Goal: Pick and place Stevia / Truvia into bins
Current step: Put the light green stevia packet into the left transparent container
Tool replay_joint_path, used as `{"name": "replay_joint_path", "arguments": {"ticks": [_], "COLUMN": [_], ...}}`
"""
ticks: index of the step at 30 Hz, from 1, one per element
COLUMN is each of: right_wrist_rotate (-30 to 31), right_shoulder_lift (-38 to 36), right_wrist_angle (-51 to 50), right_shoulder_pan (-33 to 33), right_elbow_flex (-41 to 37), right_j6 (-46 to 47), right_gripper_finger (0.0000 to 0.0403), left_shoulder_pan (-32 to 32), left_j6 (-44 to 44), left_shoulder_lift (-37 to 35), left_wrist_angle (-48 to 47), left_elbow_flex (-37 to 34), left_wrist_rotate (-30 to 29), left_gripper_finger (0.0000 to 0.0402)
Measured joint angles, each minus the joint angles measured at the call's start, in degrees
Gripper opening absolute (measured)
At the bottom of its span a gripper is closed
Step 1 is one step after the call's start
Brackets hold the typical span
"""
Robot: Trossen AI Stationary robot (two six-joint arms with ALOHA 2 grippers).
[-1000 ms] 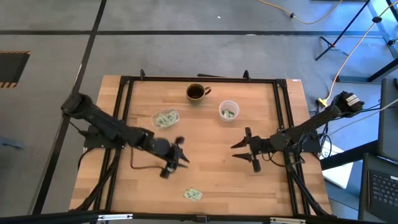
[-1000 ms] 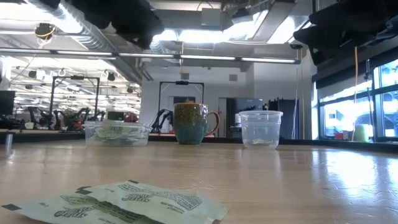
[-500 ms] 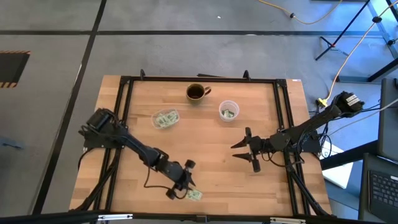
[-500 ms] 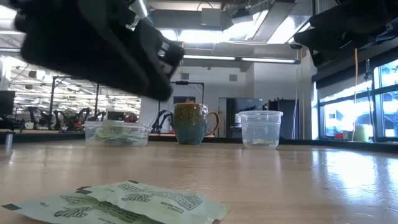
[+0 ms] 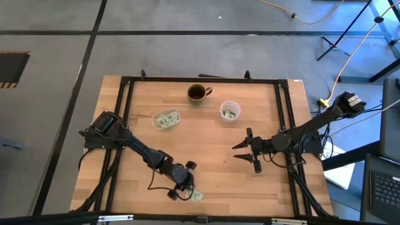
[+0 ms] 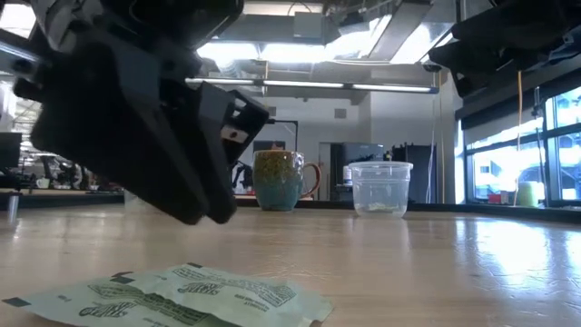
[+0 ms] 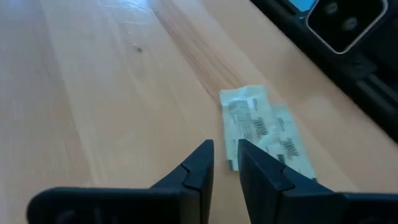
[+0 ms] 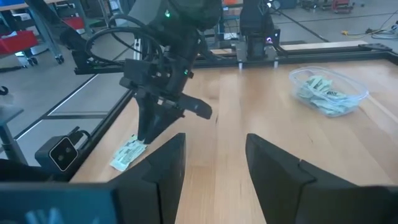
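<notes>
Sachets [image 5: 194, 195] near table's [image 5: 212, 169] front edge

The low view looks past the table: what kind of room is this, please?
Probably a robotics lab or open workshop: exposed ceiling ducts and strip lights, benches with equipment far behind, and a black-framed pale wooden table carrying two dark robot arms.

Sachets [image 7: 261, 127] pale green-white, dark print; mug [image 6: 277, 180] teal-brown glaze; tabletop [image 5: 212, 140] light wood grain.

sachets [image 7: 261, 127] just beyond narrow-gapped fingers [image 7: 198, 167]
</notes>
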Motion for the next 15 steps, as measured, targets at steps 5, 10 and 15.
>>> {"name": "replay_joint_path", "arguments": {"ticks": [5, 10, 15], "right_wrist_rotate": [0.0, 0.0, 0.0], "right_shoulder_lift": [0.0, 0.0, 0.0], "right_wrist_angle": [0.0, -0.2, -0.3], "right_shoulder_pan": [0.0, 0.0, 0.0], "right_elbow_flex": [0.0, 0.0, 0.0], "right_j6": [-0.1, -0.1, -0.1], "right_gripper_finger": [0.0171, 0.0171, 0.0171], "left_shoulder_pan": [-0.1, -0.1, 0.0], "left_j6": [0.9, 0.9, 0.9], "left_shoulder_lift": [1.0, 2.8, 4.4], "left_wrist_angle": [-0.1, 0.7, 2.4], "left_elbow_flex": [0.0, 0.0, 0.2], "left_wrist_rotate": [-0.6, 0.5, 0.7], "left_gripper_finger": [0.0074, 0.0075, 0.0074]}}
